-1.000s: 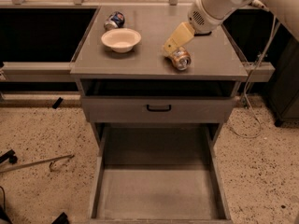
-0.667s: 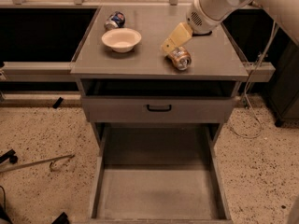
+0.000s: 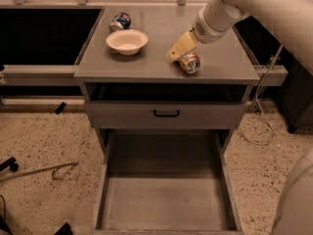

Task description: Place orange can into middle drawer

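Note:
The orange can (image 3: 190,63) lies on its side on the grey countertop (image 3: 220,65), right of centre, with a silver end facing me. My gripper (image 3: 180,52), with pale yellow pads, comes down from the upper right on the white arm. It sits right at the can's upper-left side, touching it or nearly so. The middle drawer (image 3: 166,202) is pulled wide open below, and its flat grey floor is bare.
A cream bowl (image 3: 126,41) stands on the left part of the counter, with a blue-and-white can (image 3: 120,21) lying behind it. A shallow closed drawer front with a black handle (image 3: 166,113) sits under the counter. A cable (image 3: 261,116) trails on the speckled floor at right.
My gripper has dropped slightly down and left, closer beside the orange can. The can, bowl and drawer have not moved.

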Robot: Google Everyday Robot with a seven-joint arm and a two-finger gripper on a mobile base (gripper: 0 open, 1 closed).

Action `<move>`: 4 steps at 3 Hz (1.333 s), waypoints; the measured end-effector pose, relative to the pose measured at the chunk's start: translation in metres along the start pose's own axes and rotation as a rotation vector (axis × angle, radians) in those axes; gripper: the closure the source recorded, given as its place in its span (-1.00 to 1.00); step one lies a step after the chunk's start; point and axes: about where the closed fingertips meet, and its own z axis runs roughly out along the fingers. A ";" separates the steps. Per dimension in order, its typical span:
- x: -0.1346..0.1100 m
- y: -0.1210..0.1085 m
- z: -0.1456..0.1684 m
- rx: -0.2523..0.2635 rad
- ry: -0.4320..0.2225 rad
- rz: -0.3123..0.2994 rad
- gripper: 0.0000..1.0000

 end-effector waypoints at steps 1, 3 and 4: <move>0.004 -0.003 0.015 0.011 0.015 0.018 -1.00; 0.020 -0.002 0.046 -0.018 0.062 0.046 -1.00; 0.020 -0.002 0.046 -0.018 0.062 0.046 -1.00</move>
